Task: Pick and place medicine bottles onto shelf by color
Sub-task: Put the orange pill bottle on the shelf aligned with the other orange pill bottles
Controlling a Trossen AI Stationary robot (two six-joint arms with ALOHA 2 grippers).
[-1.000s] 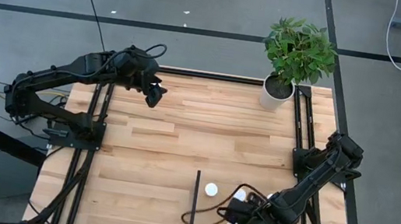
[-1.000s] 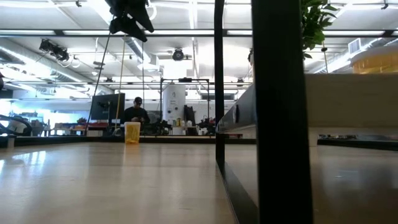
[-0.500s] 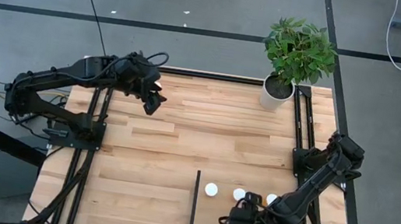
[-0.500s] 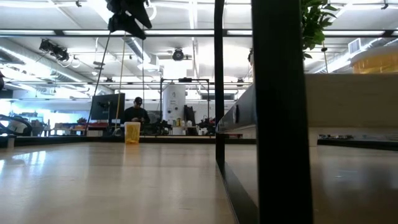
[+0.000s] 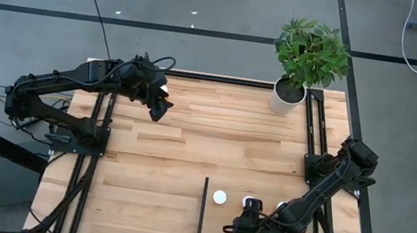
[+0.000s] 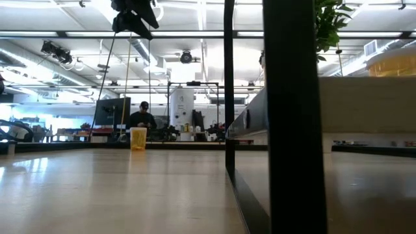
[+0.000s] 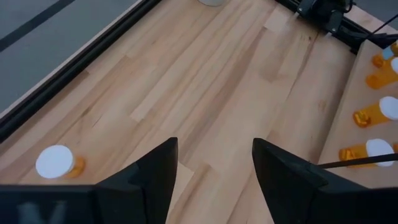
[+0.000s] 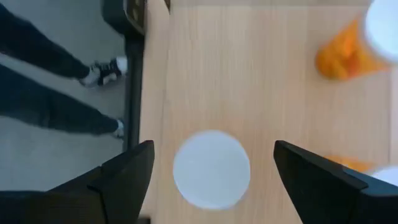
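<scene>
R gripper [image 8: 211, 180] spread wide, white-capped bottle [image 8: 211, 169] between fingers, not pinched. L gripper [image 7: 214, 180] half-spread, empty, orange bottle [image 7: 59, 163] beside one finger. Risk: finger clips cap on retreat, tips bottle.

Desk [image 5: 188, 142] of light wood planks, carrying: potted plant [image 5: 287, 95] at one corner; black strip [image 5: 202, 209]; white-capped medicine bottles [image 5: 219, 197] beside it.

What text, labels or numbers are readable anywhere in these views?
None readable.
Medicine bottles: no label text can be made out.
White cap between the right claw's fingers: blank.
Plant pot: plain white.
Room behind the table, low view: signs or screens, if any, too small to read.
</scene>
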